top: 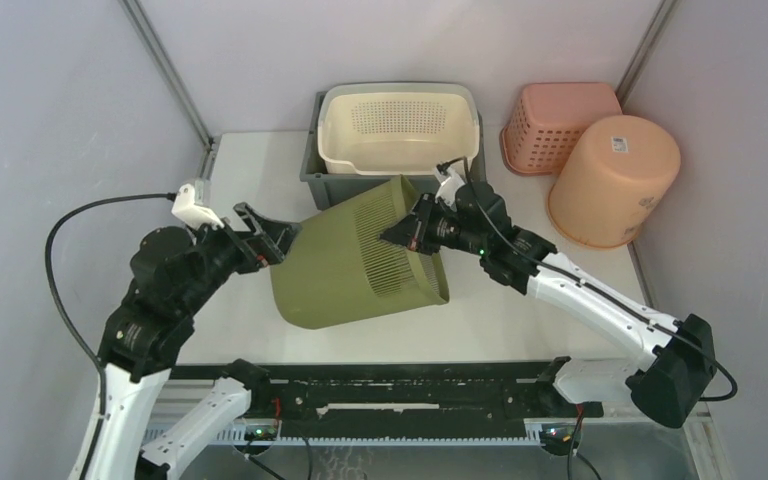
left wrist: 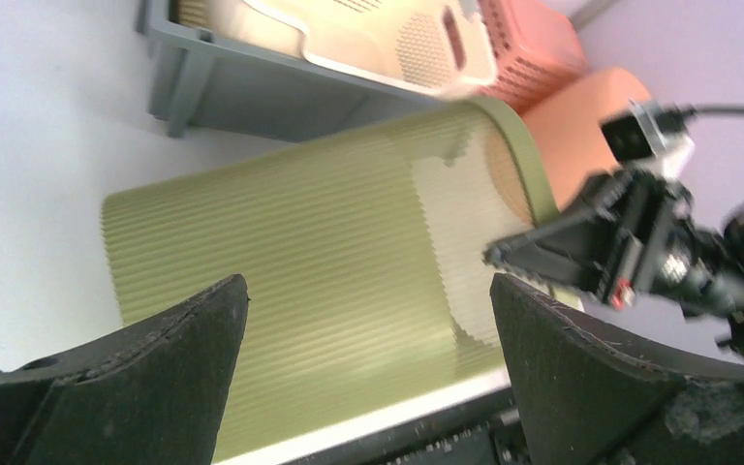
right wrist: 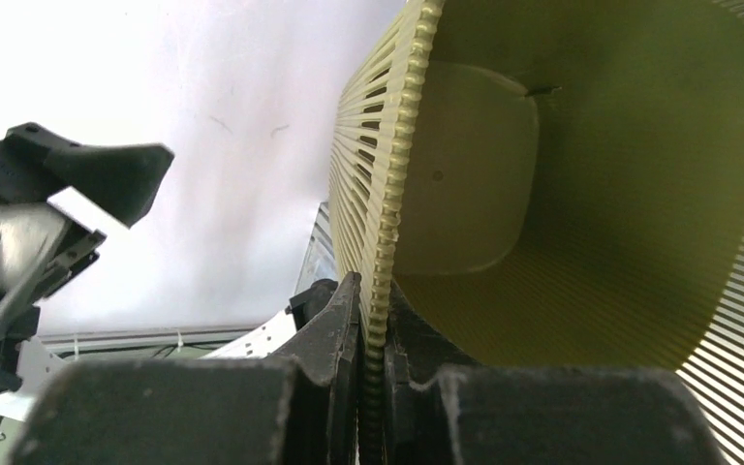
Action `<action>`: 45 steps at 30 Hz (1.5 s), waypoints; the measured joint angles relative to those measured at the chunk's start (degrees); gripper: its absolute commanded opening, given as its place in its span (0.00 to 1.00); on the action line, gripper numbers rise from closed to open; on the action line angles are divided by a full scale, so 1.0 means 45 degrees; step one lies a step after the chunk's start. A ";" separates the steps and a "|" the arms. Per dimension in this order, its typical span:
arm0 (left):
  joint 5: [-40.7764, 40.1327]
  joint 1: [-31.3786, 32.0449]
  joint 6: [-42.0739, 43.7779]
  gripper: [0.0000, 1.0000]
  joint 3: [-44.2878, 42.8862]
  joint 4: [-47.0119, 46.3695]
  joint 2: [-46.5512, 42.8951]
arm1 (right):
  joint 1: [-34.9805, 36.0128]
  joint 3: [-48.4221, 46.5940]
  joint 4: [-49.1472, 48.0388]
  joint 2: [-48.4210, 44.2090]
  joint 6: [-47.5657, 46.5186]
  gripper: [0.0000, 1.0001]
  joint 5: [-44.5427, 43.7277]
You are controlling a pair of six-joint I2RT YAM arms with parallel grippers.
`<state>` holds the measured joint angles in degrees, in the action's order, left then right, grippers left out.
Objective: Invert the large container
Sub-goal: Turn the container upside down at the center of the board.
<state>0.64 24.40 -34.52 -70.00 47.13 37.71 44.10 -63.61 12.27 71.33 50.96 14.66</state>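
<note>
My right gripper (right wrist: 373, 308) is pinched tight on the slatted rim of the large olive container (right wrist: 591, 194), one finger inside the mouth and one outside, with only the wall's thickness between them. The container (top: 355, 260) lies tipped on its side in the middle of the table (top: 250, 165), its open mouth turned toward my right arm and its closed base toward the near left. My left gripper (top: 278, 240) is spread wide and holds nothing. In its wrist view the ribbed side wall fills the gap between the two fingers (left wrist: 194, 329), and from above the tips sit just beside the container's left edge; I cannot tell whether they touch it. The upper corner of the rim is close against the front wall of the grey crate (top: 312, 172), which holds a cream basket (top: 400, 125). A pink basket (top: 560, 118) and an overturned orange bucket (top: 615, 180) crowd the back right corner. Bare tabletop shows to the container's left and along its near side.
</note>
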 measured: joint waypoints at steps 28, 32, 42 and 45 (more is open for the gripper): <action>-0.1205 -0.1656 -0.1807 1.00 0.3521 -0.7004 0.3653 | -0.2123 0.5513 -0.6212 -0.1229 0.1899 0.00 0.2569; -0.1141 -0.1656 -0.1802 1.00 0.3735 -0.7053 0.3225 | -0.2336 0.5663 -0.7485 -0.0544 0.2380 0.00 0.2880; -0.1375 -0.1656 -0.1642 1.00 0.3735 -0.6824 0.2710 | -0.2477 0.5479 -1.3095 0.3327 0.4619 0.00 0.4124; -0.1404 -0.1656 -0.1656 1.00 0.3730 -0.7023 0.3356 | -0.2531 0.5469 -1.4843 0.4250 0.5455 0.00 0.4483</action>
<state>-5.67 16.95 -41.98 -53.21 15.53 52.82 32.71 -39.00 -54.52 90.45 75.50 34.83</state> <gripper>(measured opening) 0.998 0.129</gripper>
